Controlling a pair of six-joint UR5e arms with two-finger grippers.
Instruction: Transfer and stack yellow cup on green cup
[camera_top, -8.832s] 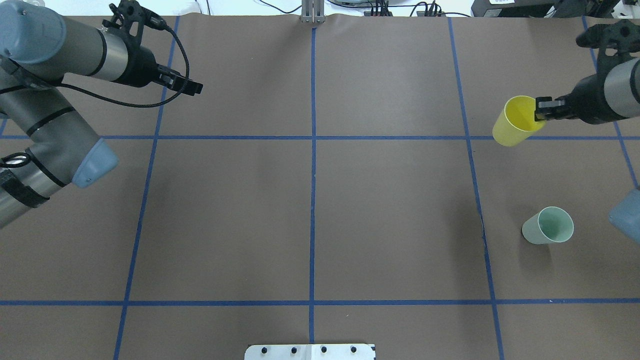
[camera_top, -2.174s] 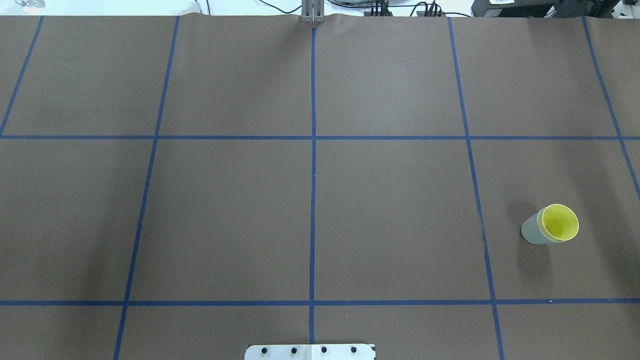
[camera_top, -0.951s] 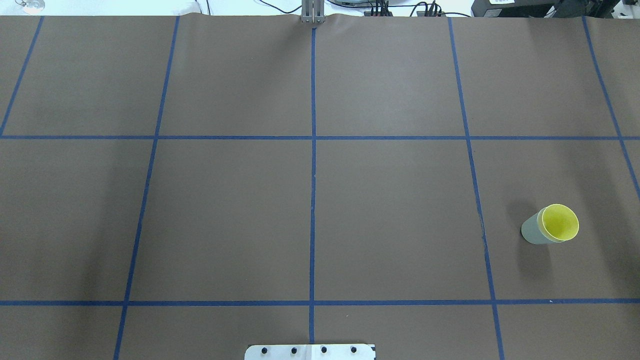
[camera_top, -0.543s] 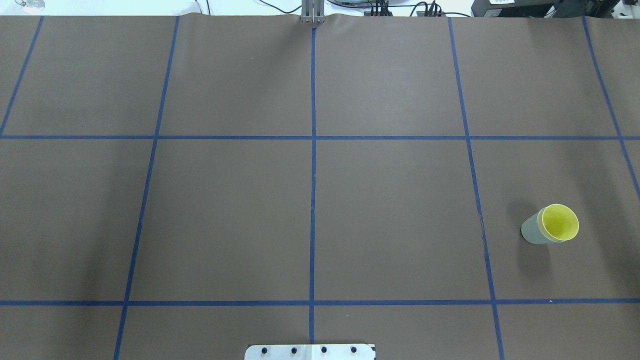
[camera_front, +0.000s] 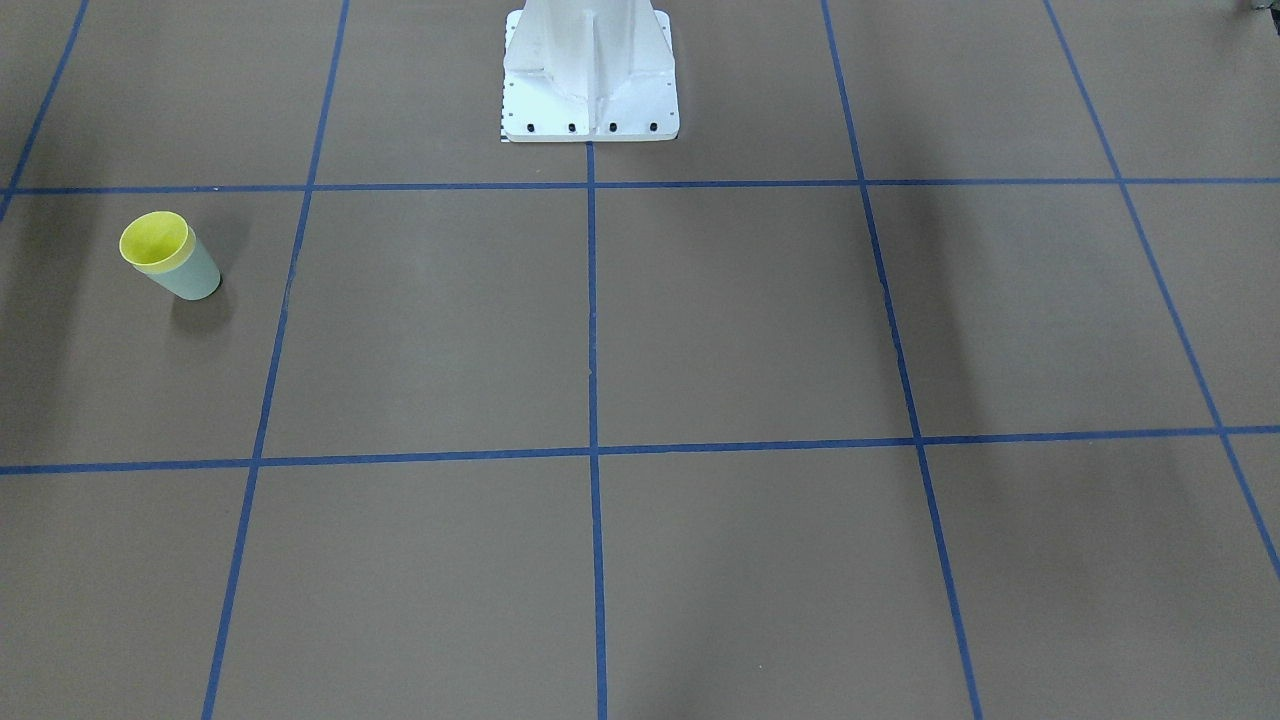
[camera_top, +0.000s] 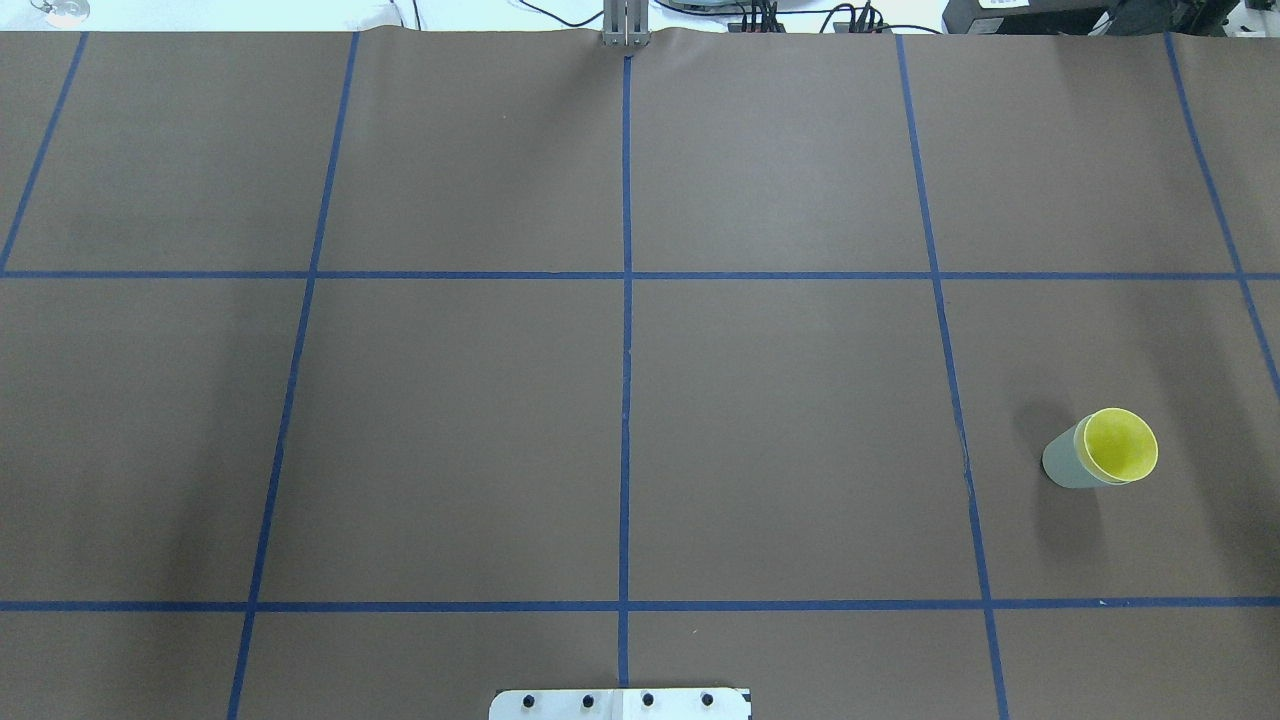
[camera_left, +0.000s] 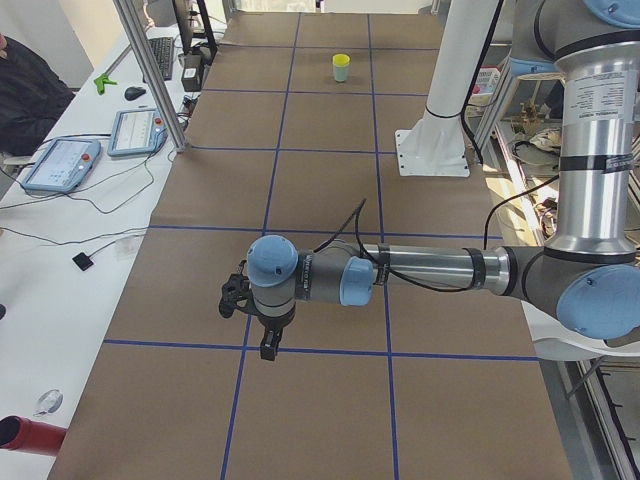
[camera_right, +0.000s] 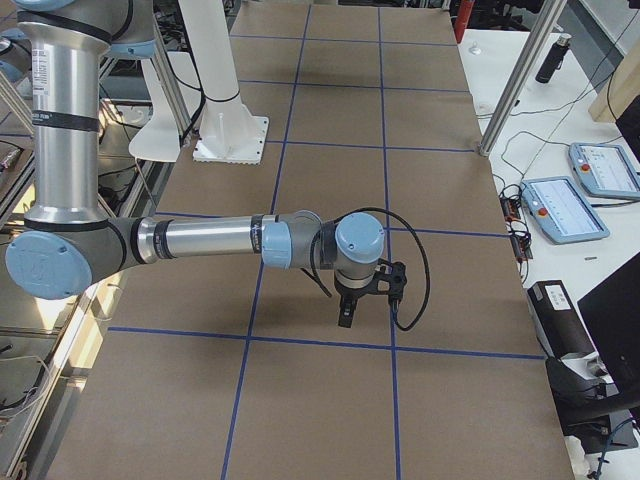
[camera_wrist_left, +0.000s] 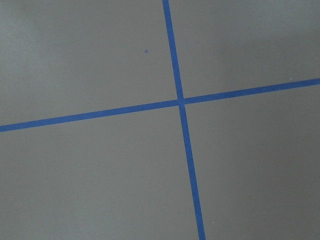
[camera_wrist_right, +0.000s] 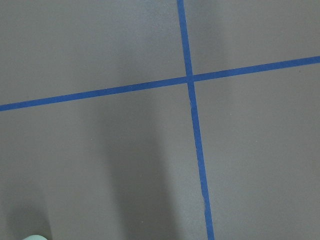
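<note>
The yellow cup (camera_top: 1120, 445) sits nested inside the green cup (camera_top: 1060, 466), upright at the table's right side. The pair also shows in the front-facing view, yellow cup (camera_front: 153, 240) in green cup (camera_front: 197, 280), and small at the far end in the exterior left view (camera_left: 341, 67). No gripper touches them. My left gripper (camera_left: 268, 348) hangs above the table's left end and shows only in the exterior left view. My right gripper (camera_right: 345, 318) shows only in the exterior right view. I cannot tell whether either is open or shut. The wrist views show mostly brown mat and blue tape.
The white robot base (camera_front: 590, 90) stands at the table's near middle edge, its plate (camera_top: 620, 703) at the overhead view's bottom. Blue tape lines grid the brown mat. Tablets (camera_left: 60, 165) and cables lie on side benches. A pale green sliver (camera_wrist_right: 35, 237) touches the right wrist view's bottom edge.
8.8 s ago my right gripper held the yellow cup apart from the green cup; now it sits inside the green cup and both arms are out of the overhead view. Nothing moved in the last 2 s.
</note>
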